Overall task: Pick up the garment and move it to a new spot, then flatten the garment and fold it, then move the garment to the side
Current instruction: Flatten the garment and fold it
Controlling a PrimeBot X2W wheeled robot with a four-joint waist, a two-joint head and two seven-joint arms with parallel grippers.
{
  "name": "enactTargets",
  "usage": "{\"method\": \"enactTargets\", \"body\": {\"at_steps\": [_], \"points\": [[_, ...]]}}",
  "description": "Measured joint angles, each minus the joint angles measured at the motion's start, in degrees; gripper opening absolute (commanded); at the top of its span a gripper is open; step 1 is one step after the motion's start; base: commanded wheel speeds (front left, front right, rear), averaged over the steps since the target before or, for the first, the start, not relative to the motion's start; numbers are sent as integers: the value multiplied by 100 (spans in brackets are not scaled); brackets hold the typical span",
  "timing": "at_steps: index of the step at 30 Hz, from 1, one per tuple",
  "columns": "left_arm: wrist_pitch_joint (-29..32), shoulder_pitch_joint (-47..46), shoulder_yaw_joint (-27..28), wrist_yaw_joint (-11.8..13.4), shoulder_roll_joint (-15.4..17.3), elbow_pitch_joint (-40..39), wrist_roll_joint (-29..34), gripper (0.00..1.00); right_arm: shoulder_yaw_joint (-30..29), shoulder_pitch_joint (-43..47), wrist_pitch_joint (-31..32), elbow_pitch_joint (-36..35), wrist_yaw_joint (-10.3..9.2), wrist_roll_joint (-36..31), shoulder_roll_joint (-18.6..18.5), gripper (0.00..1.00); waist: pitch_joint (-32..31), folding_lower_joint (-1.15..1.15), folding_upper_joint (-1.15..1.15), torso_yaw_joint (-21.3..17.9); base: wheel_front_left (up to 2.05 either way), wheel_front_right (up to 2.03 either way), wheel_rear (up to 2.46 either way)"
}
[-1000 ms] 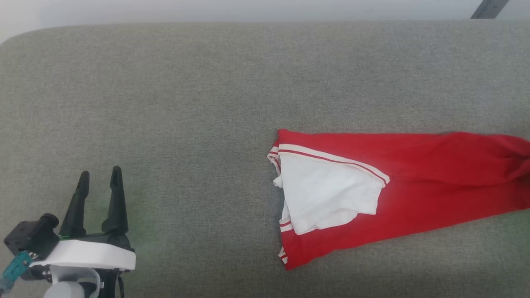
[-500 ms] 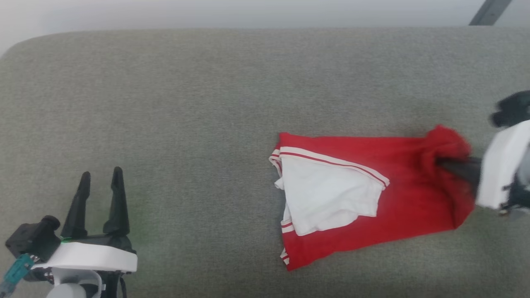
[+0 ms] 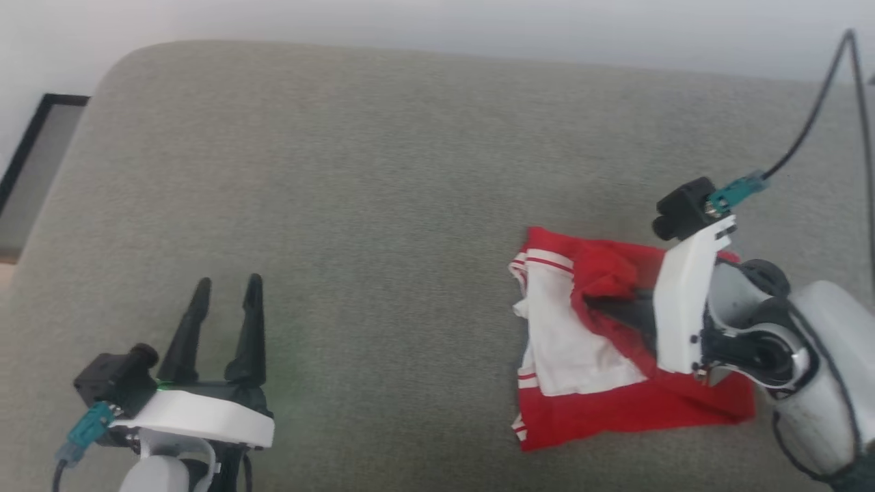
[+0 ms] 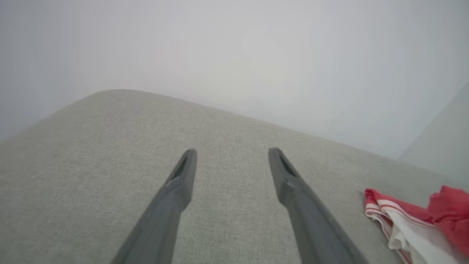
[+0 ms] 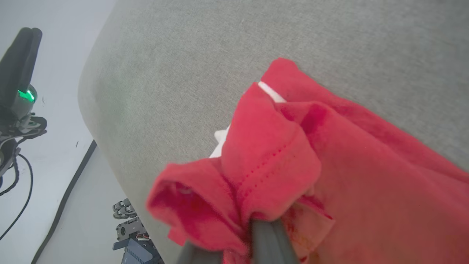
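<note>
right gripper [image 3: 605, 305] pinching garment [image 3: 615, 413] hem, fold seeming partway; left gripper [image 3: 227, 281] spread, idling over cushion [image 3: 376, 171]; side move pending

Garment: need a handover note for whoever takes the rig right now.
Left gripper: open, empty, at the left side of the grey cushion, apart from the garment.
Right gripper: shut on a bunched red edge of the garment, held over its white sleeve.
Garment: laid flat on the cushion's right side, partly doubled over.
Done: garment gripped.
Left: finish the fold, move it aside.
</note>
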Motion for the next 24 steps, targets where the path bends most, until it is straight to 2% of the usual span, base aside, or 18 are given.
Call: {"method": "enactTargets", "body": {"at_steps": [2,3,4,5,12,24], "points": [[0,-2,-56,-13,-27,27,2,100,100,-53,-3,113,-1,-52,78,0,-23,0,0,112,0,0,0],[0,-7,-69,-13,-30,34,2,100,146,-77,-22,198,-1,-59,114,18,-35,0,0,161,0,0,0],[0,-14,-81,-13,-31,38,2,100,208,-105,-21,266,-1,-107,135,47,-48,0,0,204,0,0,0],[0,-20,-99,-14,-34,43,2,100,248,-130,-15,319,0,-136,149,100,-65,0,0,237,0,0,0],[1,12,-70,-15,5,41,-54,100,359,-220,7,325,0,-91,174,100,-180,0,0,208,0,0,0],[0,129,81,-15,187,-98,-116,100,-156,-170,-749,-146,0,-189,-287,100,-269,0,0,-411,0,0,0]]}}
